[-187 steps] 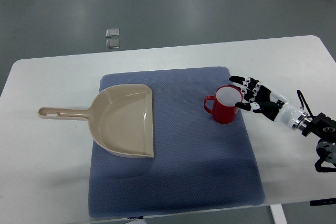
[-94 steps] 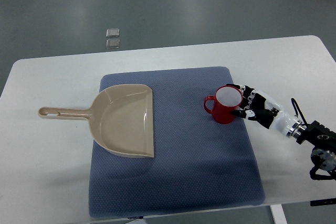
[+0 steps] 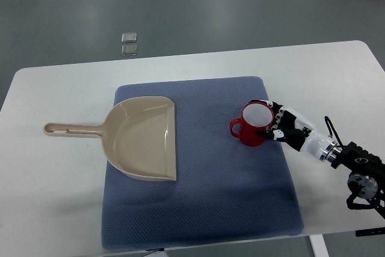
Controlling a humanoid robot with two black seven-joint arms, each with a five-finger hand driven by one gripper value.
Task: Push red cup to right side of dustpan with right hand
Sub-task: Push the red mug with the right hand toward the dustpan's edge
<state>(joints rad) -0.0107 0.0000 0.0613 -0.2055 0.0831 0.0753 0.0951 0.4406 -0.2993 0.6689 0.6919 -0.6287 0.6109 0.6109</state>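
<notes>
A red cup [image 3: 252, 126] with a white inside stands upright on the blue mat [image 3: 198, 209], its handle pointing left. My right hand [image 3: 275, 122] presses against the cup's right side, its fingers [image 3: 265, 131] spread along the wall, holding nothing. The beige dustpan [image 3: 143, 138] lies on the mat's left part, handle sticking out left over the white table [image 3: 54, 203]. A strip of bare mat separates cup and dustpan. The left arm does not show.
The right forearm [image 3: 343, 156] with its cables lies over the table's right part. Two small clear squares [image 3: 129, 43] sit on the grey floor beyond the table's far edge.
My right hand has moved left against the cup and pushed it a short way left and toward the near edge. The dustpan has stayed put.
</notes>
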